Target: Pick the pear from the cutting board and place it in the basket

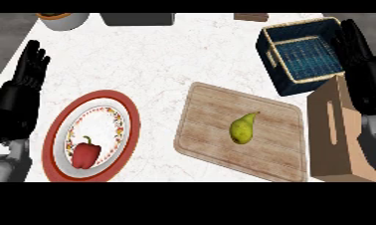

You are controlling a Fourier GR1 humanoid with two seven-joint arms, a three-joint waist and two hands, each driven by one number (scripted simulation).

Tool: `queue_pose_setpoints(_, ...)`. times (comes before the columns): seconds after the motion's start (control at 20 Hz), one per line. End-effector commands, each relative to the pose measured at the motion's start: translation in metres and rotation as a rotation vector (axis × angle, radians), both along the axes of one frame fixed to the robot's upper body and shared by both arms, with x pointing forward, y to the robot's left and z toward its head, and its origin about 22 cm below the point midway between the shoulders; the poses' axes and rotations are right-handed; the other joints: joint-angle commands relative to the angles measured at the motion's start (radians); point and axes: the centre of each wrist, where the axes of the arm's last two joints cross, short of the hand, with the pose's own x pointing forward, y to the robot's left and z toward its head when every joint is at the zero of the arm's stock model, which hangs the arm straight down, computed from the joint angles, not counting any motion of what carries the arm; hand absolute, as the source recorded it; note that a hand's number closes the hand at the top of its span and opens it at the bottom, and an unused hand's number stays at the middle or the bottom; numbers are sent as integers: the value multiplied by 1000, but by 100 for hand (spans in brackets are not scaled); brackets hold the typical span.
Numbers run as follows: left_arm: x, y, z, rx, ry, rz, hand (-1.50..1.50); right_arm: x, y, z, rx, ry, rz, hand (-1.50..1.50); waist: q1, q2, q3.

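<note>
Pear lies on the cutting board, both robot hands open and apart from it
The pear rests near the middle of the wooden board, stem tip pointing to about 1 o'clock; the dark blue basket stands on the white desk at 1 o'clock from the pear, just beyond the board's far corner. The left robot hand rests at the view's 9 o'clock edge, fingers straight and up, holding nothing. The right robot hand shows at 3 o'clock beside the basket's right side, fingers straight, holding nothing. A tan box stands at the board's right edge. At 8 o'clock a red pepper lies on a patterned plate
</note>
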Motion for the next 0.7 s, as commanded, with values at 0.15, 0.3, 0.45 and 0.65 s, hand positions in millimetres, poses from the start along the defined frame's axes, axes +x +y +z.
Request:
queue_pose_setpoints(0.15, -31, -1, -76, -136, 394, -3, 0, 14, 28, -10, 306, -12, -24, 150, 33, 63, 3)
queue_pose_setpoints(0.3, -46, -17, -112, -184, 637, -71, 0, 26, 74, -8, 215, 3, 258, 150, 79, 85, 3)
queue_pose_setpoints(0.45, -60, -20, -124, -193, 689, -74, 0, 29, 158, -31, 292, 32, 221, 150, 81, 66, 2)
queue_pose_setpoints(0.65, -60, -17, -135, -204, 712, -52, 0, 40, 206, -33, 97, 119, 104, -150, 53, 59, -1)
